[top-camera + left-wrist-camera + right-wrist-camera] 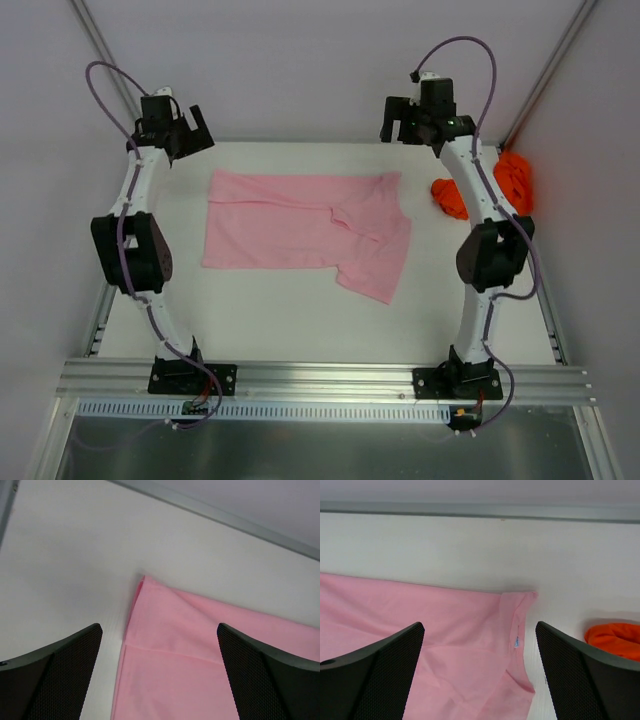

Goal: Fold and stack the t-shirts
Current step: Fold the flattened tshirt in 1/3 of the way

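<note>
- The white table (300, 320) lies under both grippers.
- The pink t-shirt (290, 230), folded over and flat, lies below and between the left gripper (159, 630) and the right gripper (479, 627). Both sets of jaws are spread wide and hold nothing.
- The orange t-shirt (515, 182) lies crumpled to the right of the right gripper.

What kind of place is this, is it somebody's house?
Probably a robot lab bench, not a house. A left arm and a right arm are bolted to a metal rail at the edge of a white table, with plain grey walls around and a pink t-shirt laid out.
</note>
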{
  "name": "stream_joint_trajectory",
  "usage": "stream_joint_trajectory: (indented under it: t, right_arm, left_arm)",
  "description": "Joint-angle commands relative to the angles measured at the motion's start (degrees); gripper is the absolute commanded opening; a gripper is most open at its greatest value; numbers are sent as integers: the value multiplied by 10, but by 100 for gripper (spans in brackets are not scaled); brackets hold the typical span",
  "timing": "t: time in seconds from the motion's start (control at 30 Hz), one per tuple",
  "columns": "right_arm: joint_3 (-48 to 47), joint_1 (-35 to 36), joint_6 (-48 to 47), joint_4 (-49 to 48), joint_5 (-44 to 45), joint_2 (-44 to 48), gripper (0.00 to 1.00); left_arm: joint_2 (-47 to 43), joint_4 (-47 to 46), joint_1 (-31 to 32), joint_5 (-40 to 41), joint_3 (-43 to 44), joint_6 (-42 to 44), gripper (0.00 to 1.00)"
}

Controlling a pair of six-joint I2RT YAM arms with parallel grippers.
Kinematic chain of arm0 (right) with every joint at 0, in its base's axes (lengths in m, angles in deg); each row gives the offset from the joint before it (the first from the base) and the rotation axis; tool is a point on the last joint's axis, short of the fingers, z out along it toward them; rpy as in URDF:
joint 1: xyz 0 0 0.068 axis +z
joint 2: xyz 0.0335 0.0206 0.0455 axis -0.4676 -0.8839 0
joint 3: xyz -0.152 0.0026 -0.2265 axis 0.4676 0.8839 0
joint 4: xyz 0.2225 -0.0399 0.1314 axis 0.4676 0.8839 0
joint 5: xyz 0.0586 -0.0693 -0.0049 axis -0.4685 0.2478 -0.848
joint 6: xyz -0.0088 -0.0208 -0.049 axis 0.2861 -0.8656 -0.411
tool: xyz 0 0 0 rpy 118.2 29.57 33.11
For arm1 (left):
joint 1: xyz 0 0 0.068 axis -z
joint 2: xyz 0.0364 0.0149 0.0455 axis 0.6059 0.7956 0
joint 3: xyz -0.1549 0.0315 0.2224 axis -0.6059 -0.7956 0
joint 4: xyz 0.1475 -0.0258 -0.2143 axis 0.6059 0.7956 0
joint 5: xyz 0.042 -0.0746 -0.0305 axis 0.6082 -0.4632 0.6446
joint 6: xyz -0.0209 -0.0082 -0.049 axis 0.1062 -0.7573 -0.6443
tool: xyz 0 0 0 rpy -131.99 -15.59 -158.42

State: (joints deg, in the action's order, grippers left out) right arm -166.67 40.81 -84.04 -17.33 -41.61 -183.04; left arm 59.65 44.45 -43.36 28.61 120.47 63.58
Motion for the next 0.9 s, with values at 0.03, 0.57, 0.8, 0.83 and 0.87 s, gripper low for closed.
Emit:
stream_joint_trajectory:
  t: [0.03, 0.57, 0.8, 0.83, 0.87]
  right_arm:
    - [138, -3, -20, -5, 3, 163, 97]
    - [510, -1, 46, -87, -11, 339, 97]
    - [523, -3, 42, -83, 18, 344, 97]
    - [520, -2, 42, -81, 19, 343, 97]
    - [518, -2, 42, -81, 20, 340, 97]
  left_arm:
    - [-133, -27, 0, -11, -144, -31, 99]
    - [-75, -205, 0, 25, -281, -112, 76]
    - [-22, -195, -3, 35, -229, -137, 64]
    - [-16, -183, -3, 36, -222, -136, 63]
    - [-9, -175, -3, 50, -206, -137, 62]
